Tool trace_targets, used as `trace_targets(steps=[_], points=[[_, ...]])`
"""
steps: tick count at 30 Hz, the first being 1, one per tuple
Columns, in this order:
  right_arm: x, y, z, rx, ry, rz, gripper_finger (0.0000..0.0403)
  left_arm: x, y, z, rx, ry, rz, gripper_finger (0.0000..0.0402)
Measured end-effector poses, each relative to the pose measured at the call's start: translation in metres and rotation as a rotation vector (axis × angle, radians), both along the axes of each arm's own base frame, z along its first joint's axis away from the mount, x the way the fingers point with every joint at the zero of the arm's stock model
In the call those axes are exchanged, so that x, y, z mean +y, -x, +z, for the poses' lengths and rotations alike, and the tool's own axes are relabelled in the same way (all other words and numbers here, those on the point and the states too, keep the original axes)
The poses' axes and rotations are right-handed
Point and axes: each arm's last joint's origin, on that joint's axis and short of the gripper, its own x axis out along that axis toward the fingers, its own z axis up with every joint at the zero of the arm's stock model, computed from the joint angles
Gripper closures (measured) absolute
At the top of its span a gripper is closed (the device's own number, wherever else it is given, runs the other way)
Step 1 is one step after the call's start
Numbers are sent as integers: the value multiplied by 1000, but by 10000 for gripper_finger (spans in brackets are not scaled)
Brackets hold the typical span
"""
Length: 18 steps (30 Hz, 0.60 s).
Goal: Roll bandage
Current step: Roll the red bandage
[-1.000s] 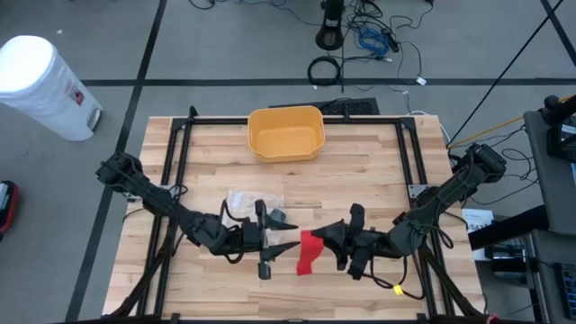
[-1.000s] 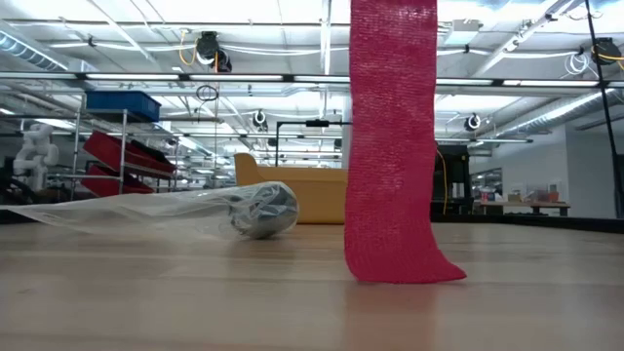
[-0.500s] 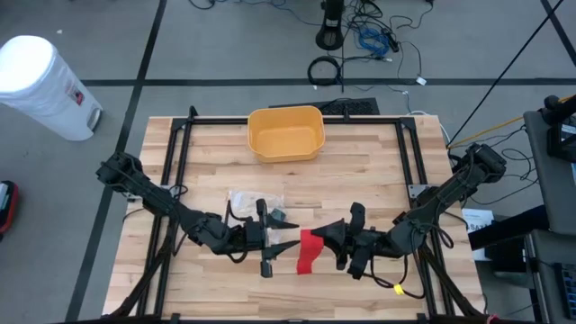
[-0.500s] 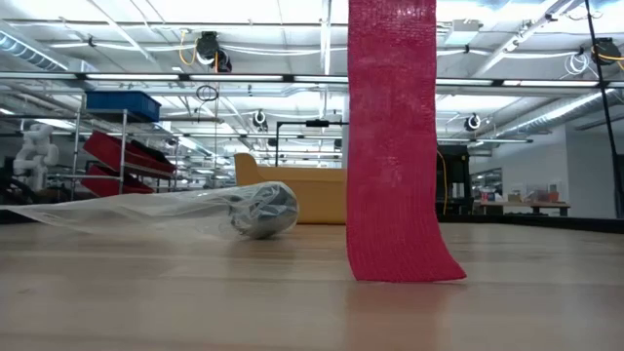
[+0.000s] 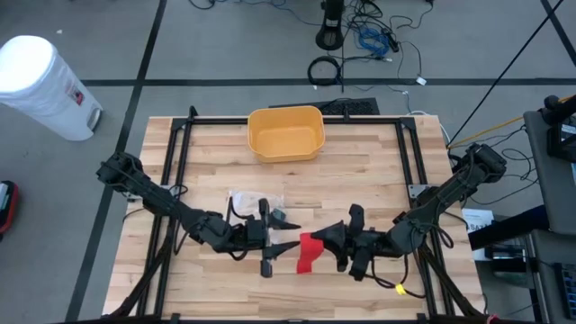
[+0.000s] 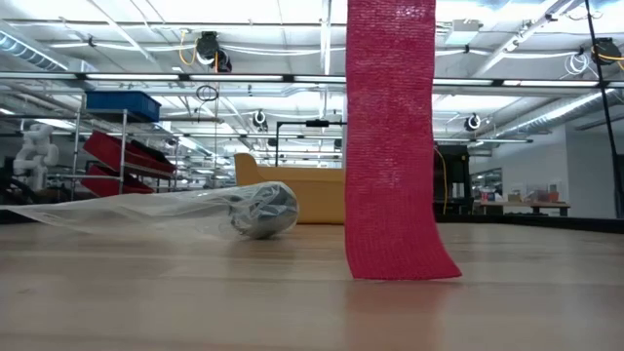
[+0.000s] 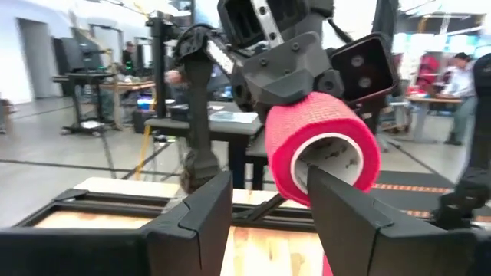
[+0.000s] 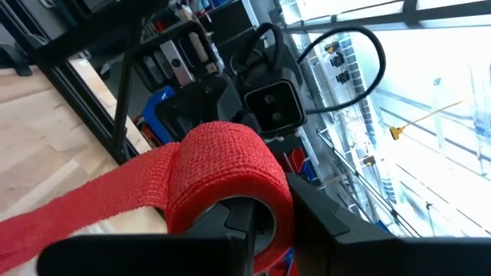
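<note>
Yellow bin (image 5: 285, 132) holding nothing, right end effector (image 5: 317, 238) clamped inside red bandage roll (image 8: 226, 180), left end effector (image 5: 290, 244) parted, unladen

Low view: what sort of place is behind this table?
Probably a robotics lab or workshop in an open industrial hall: metal shelving with a blue bin, exposed ceiling lights and ducting, and cables on the bare floor beyond the wooden table.
</note>
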Motion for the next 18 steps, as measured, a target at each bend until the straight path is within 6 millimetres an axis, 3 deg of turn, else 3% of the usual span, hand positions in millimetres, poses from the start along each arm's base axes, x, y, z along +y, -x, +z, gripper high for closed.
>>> trace_targets(steps=[18], points=[[0, 0, -1, 6, 10, 1, 353, 8, -5, 0, -6, 144, -44, 226]])
